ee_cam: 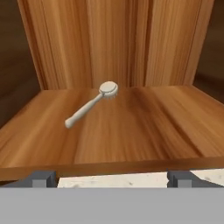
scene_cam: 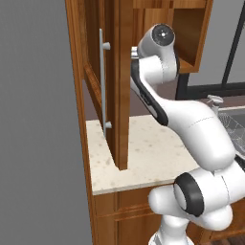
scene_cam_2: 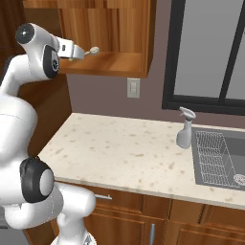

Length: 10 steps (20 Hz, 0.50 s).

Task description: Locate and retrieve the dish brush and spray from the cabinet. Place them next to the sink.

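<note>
The dish brush (ee_cam: 89, 106), pale with a round head, lies on the shelf floor of the cabinet (ee_cam: 140, 131), its handle pointing toward the lower left. My gripper (ee_cam: 113, 179) is open at the shelf's front edge, short of the brush, with nothing between its fingers. In the right base view the gripper (scene_cam_2: 81, 52) is raised to the open cabinet (scene_cam_2: 119, 62), with the brush (scene_cam_2: 93, 50) just beyond it. The spray (scene_cam_2: 184, 129) stands upright on the counter, right beside the left rim of the sink (scene_cam_2: 201, 179). The cabinet door (scene_cam: 122, 95) hangs open.
The door's silver bar handle (scene_cam: 103, 81) faces left over the beige speckled counter (scene_cam_2: 110, 143). A wire rack (scene_cam_2: 213, 155) lies in the sink. A wall outlet (scene_cam_2: 133, 87) and a dark-framed window (scene_cam_2: 210, 52) are behind the counter.
</note>
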### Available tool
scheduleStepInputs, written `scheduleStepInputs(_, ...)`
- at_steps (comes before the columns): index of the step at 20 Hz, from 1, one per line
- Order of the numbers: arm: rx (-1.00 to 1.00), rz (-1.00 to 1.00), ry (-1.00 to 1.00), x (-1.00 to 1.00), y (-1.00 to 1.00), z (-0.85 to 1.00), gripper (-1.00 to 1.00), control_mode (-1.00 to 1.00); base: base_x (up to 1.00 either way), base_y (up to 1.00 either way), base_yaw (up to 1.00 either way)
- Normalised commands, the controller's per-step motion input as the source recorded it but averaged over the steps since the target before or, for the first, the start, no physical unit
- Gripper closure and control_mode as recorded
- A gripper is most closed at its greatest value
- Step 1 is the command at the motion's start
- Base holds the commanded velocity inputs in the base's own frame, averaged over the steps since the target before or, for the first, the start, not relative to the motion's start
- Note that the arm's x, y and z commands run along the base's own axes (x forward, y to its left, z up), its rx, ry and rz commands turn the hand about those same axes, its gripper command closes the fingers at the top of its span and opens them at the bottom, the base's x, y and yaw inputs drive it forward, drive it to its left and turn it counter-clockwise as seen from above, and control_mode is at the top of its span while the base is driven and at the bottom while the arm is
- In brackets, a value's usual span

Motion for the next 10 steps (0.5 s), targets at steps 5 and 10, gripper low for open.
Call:
scheduleStepInputs(5,-0.02,-0.01,0.0,0.45,0.24,-0.03,-1.0,-1.0,0.0,0.0,0.0)
scheduleStepInputs(10,-0.02,-0.02,0.0,0.49,0.24,-0.02,-1.0,-1.0,0.0,0.0,0.0)
